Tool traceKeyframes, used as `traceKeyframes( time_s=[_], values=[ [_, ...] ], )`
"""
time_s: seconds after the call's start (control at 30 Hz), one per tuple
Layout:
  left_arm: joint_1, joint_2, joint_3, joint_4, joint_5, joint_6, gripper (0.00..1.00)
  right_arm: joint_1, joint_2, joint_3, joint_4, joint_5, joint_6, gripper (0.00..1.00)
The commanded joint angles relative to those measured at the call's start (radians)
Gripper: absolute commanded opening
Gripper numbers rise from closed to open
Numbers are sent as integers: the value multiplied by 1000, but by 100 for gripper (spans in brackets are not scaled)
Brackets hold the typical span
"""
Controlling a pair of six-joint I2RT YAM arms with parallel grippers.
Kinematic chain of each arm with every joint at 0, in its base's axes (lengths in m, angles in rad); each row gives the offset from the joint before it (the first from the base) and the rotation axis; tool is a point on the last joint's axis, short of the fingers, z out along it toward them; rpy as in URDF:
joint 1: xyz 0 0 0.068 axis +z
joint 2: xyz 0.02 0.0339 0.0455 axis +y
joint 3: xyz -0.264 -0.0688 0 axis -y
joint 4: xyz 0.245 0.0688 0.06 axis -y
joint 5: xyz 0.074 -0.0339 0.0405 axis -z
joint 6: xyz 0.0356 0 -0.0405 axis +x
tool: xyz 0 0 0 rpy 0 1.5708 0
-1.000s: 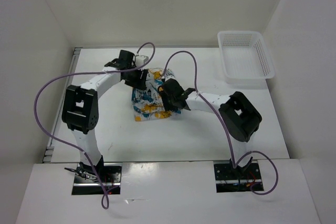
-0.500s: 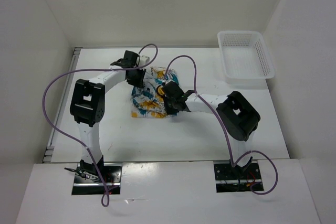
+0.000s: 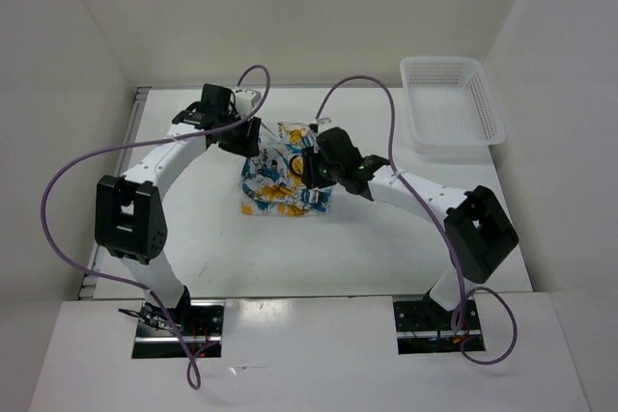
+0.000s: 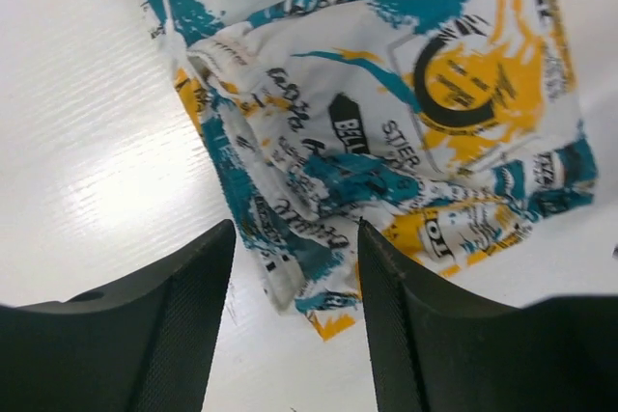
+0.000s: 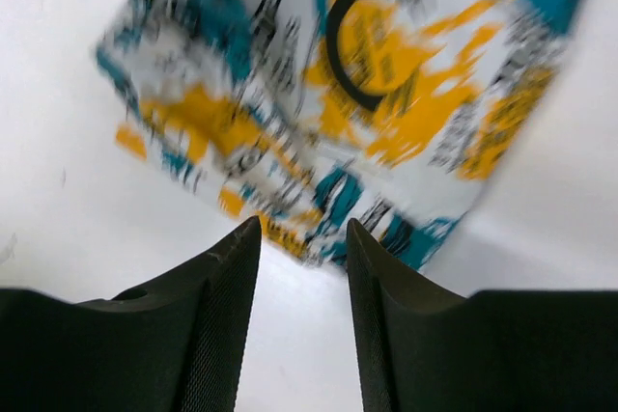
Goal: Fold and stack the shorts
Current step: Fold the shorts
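Lab test cell, white enclosure walls point(image 3: 290, 7), bolted arm bases point(image 3: 179, 327)

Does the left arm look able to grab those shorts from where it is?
Probably yes. The left gripper hangs open well above the shorts, with a fabric edge showing between its fingers and nothing in between.

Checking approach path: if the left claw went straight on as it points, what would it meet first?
The shorts: their crumpled edge sits right before the open left claw; depth unclear.
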Motion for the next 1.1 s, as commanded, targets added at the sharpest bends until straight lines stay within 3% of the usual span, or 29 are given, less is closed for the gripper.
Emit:
traceKeyframes(
  time_s=[0.0,0.23,0.37,0.57,0.8,0.83,0.87,0.93,1.07],
  values=[
    [2,-30,-75,-41,86,4,61,-98,-11,21,58,-18,37,46],
    [-29,25,-226,28,5,4,55,-196,154,74,4,-44,108,35],
    [-29,39,-248,28,-49,4,49,-207,133,29,39,-53,138,33],
    [-38,30,-287,37,-92,4,49,-230,42,-17,52,-12,139,35],
    [-38,-142,-245,-4,-70,4,65,-328,-97,-27,13,36,120,51],
    [-26,-176,-207,-19,-61,4,73,-369,-149,-28,13,45,120,58],
    [-7,-231,-183,-32,-61,4,93,-394,-176,-40,3,45,120,62],
    [20,-240,-78,-90,-46,4,96,-468,-243,-40,-8,54,97,66],
    [161,-253,-39,-64,-107,4,98,-552,-305,-40,-76,103,48,69]
  ],
)
